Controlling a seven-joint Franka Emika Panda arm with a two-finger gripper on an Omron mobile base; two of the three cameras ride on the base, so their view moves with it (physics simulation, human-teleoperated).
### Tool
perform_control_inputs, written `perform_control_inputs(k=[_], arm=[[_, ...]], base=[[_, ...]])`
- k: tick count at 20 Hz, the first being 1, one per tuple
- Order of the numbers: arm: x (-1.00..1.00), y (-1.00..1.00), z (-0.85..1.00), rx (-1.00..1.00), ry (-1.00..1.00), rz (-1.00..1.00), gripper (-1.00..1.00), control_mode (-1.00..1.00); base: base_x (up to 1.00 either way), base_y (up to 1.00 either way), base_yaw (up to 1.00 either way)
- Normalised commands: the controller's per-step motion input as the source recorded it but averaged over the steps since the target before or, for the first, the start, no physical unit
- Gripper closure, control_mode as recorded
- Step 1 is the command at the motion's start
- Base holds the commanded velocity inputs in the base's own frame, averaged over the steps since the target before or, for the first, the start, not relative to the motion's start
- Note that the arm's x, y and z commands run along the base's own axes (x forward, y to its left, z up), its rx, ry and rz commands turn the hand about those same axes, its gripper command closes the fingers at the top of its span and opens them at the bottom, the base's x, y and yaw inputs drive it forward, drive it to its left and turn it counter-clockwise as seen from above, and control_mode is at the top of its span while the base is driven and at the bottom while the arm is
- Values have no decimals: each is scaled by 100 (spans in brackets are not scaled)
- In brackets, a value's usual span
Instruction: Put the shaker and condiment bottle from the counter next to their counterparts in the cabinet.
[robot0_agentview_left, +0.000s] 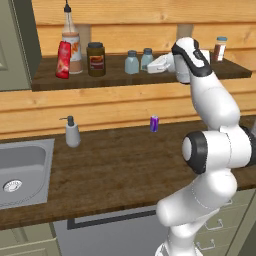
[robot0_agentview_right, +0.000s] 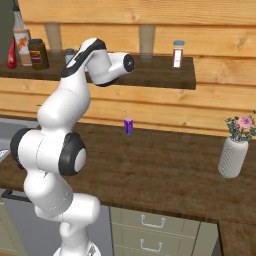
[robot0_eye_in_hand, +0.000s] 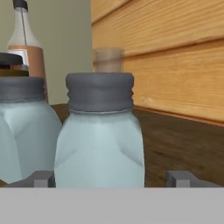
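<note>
the shaker (robot0_eye_in_hand: 99, 140) is seen on the cabinet (robot0_agentview_left: 210, 71) shelf, just beside its twin shaker (robot0_eye_in_hand: 22, 131). the gripper (robot0_eye_in_hand: 113, 178) is spread wide around the shaker — one fingertip showing at each side, neither clearly touching. the condiment bottle (robot0_agentview_left: 63, 60) is leaned against the tall clear bottle (robot0_agentview_left: 71, 42), left of the shakers. a purple can (robot0_agentview_left: 154, 123) is left on the table (robot0_agentview_left: 120, 170) below.

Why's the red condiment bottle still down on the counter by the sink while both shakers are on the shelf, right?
Not on the counter: the left base view shows the condiment bottle on the cabinet shelf, against the tall clear bottle. Both shakers are on the shelf.
</note>
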Motion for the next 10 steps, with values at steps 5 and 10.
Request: perform_control_inputs(k=[5,10], arm=[[0,-30,0,0,-1,0,-100,-100],[6,-63,0,0,0,0,-100,-100]], base=[[0,0,0],[0,0,0]])
